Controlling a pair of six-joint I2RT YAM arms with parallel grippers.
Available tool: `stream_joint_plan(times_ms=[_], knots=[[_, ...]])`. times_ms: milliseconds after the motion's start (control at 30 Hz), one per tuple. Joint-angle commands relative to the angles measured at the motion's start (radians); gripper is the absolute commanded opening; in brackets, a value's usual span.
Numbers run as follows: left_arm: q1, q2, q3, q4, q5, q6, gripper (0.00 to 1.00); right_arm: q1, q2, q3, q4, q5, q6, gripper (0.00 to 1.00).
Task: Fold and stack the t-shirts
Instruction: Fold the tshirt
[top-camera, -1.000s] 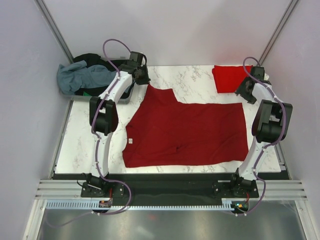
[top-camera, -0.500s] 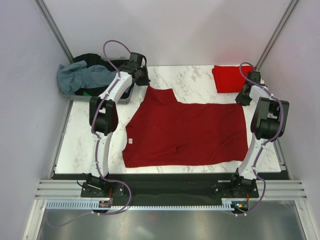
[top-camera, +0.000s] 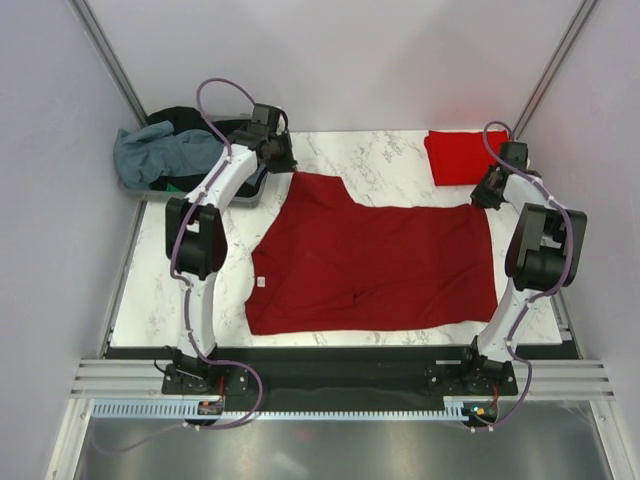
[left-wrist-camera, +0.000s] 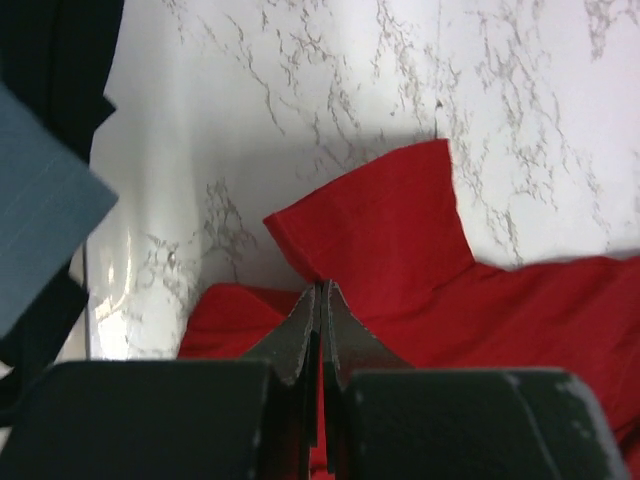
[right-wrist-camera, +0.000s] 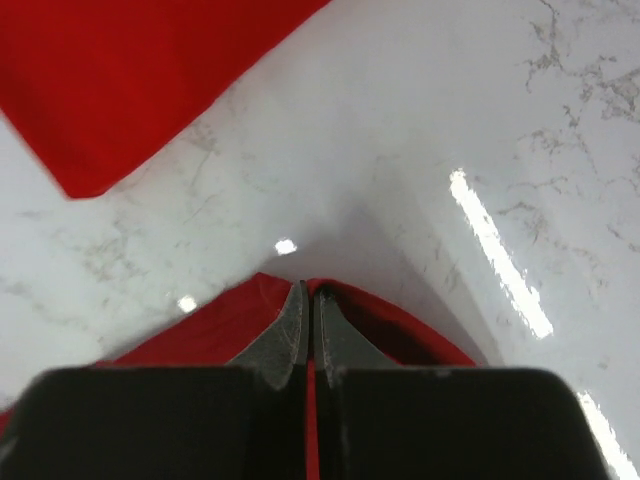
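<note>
Near desk's far-left corner: clamped shut on maroon tee (top-camera: 370, 265) with left gripper (left-wrist-camera: 320, 290), no gap at tips. Near far-right edge: same with right gripper (right-wrist-camera: 308, 292), pinched on tee's far-right corner. Only in wrist views: cloth tented up to closed tips. Only from top: tee spread flat mid-desk, folded red tee (top-camera: 460, 155) in far-right corner, both arms stretched far, wrists tipped down.

You get bright, even light. Glare streaks the white marble table (right-wrist-camera: 500, 260) at its far right corner; the maroon-red cloth t-shirt (left-wrist-camera: 380, 230) casts soft shadow.
</note>
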Motion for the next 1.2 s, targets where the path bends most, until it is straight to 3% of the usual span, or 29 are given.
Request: stream_joint_plan(times_ms=[0,133,467,800,1167], knots=[[0.003,-0.178,-0.1,0.022,-0.004,-0.025,0.02,-0.002,-0.161,-0.052,0.046,-0.1,0.009,0.0],[-0.002,-0.325,-0.252,0.026,-0.027,-0.041,0.02,-0.025,-0.286,-0.162,0.075,-0.152,0.032,0.0],[-0.002,-0.642,-0.647,0.063,-0.082,-0.073,0.02,-0.091,-0.419,-0.371,0.13,-0.243,0.06,0.0],[-0.019,-0.879,-0.886,0.065,-0.104,-0.125,0.02,-0.124,-0.535,-0.46,0.138,-0.254,0.084,0.0],[-0.088,-0.994,-1.046,0.065,-0.135,-0.179,0.02,-0.212,-0.664,-0.57,0.166,-0.273,0.144,0.0]])
